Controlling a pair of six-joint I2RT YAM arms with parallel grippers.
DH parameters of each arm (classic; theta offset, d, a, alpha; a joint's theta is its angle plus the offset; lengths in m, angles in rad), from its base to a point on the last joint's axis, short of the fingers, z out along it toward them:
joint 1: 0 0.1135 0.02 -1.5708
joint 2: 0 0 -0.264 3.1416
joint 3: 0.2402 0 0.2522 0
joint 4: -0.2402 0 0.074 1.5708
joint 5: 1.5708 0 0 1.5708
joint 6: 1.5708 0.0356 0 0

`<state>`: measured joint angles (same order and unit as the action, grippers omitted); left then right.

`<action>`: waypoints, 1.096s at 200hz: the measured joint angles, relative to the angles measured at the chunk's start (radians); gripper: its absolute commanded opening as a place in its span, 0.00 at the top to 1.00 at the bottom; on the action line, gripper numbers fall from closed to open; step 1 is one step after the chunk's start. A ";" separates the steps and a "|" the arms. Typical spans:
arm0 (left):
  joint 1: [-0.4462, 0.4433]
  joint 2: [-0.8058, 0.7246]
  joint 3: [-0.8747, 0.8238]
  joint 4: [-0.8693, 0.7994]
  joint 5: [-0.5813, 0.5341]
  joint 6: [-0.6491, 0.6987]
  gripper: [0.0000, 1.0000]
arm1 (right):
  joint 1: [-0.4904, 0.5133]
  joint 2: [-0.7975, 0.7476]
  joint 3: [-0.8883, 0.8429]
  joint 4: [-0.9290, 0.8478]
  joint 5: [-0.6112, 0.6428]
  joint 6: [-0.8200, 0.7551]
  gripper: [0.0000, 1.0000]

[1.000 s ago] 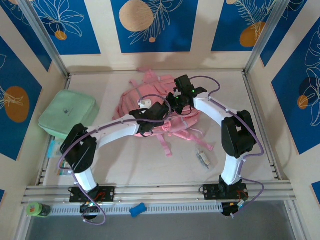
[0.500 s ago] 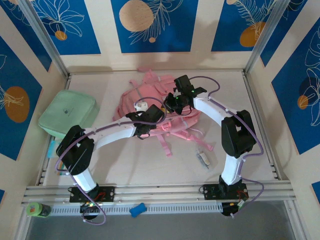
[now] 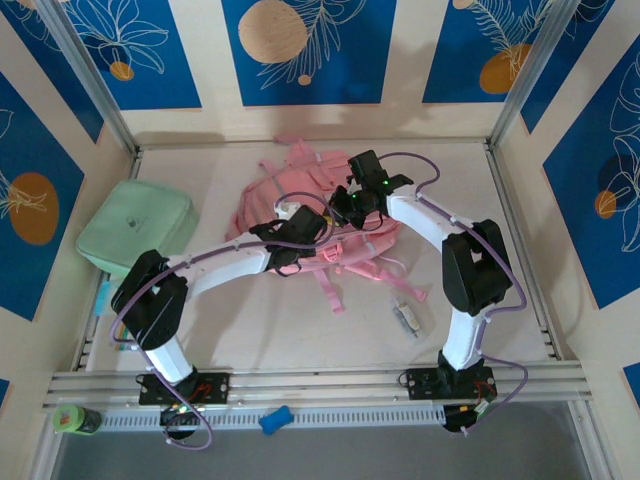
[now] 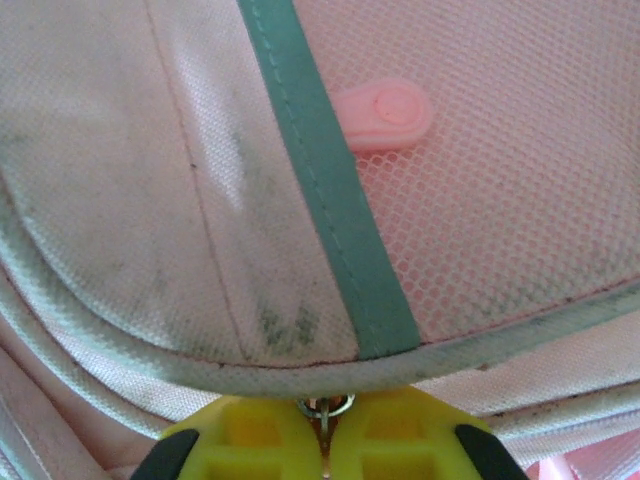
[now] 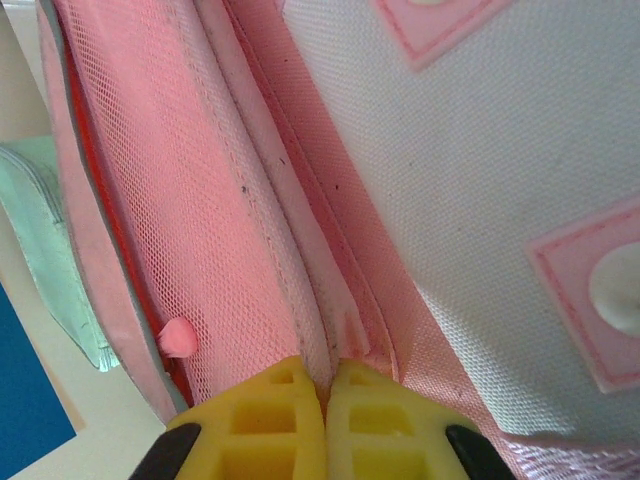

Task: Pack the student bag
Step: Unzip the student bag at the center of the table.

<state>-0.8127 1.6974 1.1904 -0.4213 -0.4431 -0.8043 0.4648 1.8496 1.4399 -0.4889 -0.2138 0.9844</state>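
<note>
On the table, midway toward the back wall: pink bag, lying flat, straps trailing nearward. Pinches a small metal zip ring at its piped edge with the left claw, jaws shut. Clamps a fabric seam of the bag with the right claw, likewise closed. Well off left, mint case.

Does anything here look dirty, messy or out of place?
Yes. The bag has grey-green smudges on its pale panel, and its straps sprawl loose across the table.
</note>
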 measured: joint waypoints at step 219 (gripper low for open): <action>-0.028 -0.072 -0.024 0.119 0.285 0.230 1.00 | -0.146 0.150 0.275 -0.287 -0.113 -0.303 0.66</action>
<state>-0.8410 1.6249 1.1664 -0.3023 -0.1585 -0.5739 0.3183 1.9999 1.7153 -0.7757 -0.3264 0.6815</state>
